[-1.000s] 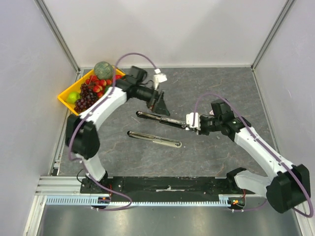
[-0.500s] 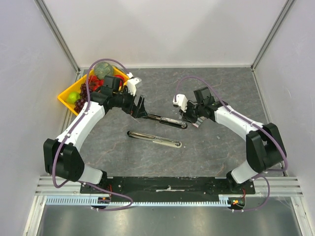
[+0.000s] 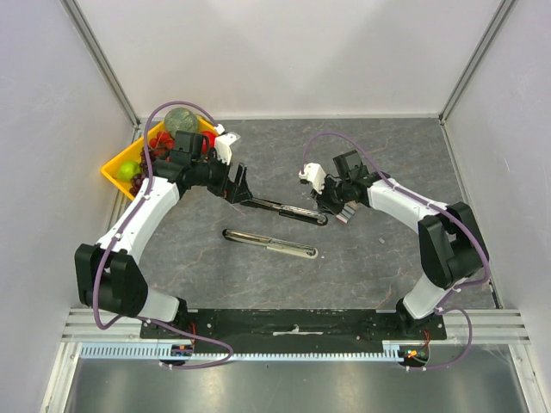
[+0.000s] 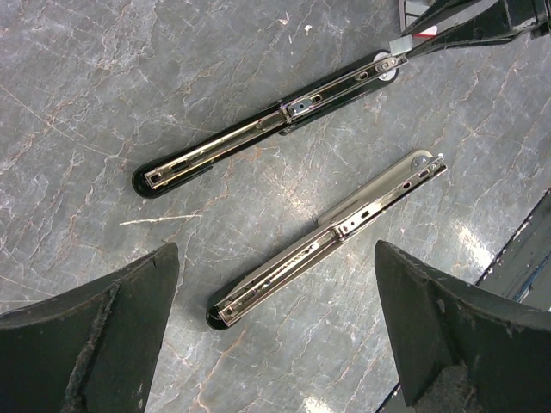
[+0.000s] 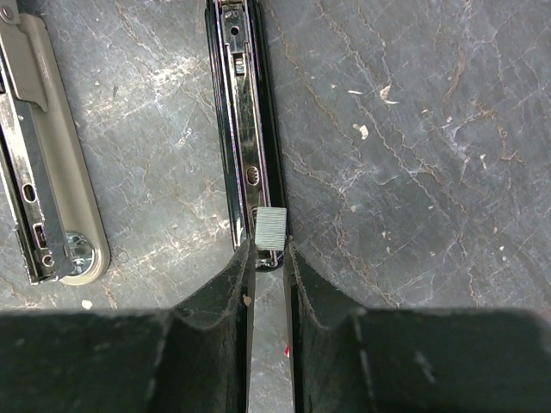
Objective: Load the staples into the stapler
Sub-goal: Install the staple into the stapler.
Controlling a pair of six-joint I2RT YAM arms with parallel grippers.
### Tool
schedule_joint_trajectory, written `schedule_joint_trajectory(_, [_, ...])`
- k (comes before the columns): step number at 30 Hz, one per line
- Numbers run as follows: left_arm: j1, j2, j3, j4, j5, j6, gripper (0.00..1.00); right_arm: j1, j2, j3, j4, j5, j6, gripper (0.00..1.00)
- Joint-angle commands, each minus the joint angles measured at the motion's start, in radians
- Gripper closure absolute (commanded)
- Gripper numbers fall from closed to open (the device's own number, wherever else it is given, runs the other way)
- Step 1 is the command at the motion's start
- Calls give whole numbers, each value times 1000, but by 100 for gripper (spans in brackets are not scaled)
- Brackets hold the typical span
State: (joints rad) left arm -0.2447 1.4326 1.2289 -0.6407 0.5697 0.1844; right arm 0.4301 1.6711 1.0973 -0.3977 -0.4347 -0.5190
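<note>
In the right end effector [image 5: 268, 254], the staples [image 5: 270, 226], over the black stapler [image 5: 242, 129].

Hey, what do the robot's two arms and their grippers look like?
The left arm and right arm have white shells, black joints and a looping purple cable each. The left gripper and right gripper carry black wedge-shaped fingers, with a white block at each wrist.

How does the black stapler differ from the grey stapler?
The black stapler has a black body, the grey stapler a pale grey one. The black stapler lies farther from the arm bases, the grey stapler nearer. The right gripper holds staples at the black stapler's end; none at the grey stapler. Both lie opened flat, roughly parallel.
</note>
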Motion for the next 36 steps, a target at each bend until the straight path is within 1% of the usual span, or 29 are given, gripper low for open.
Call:
schedule_joint_trajectory(1, [7,-23,1,18,21,35,0,4,-1,36,-33,4,22,76])
schedule_joint_trajectory(7, [7,-21,0,18,21,32,0,4,19,41,-69,-9,20,76])
schedule_joint_trajectory(36, [10,-11,3,15,29,27,0,1,50,53,-61,44,5,77])
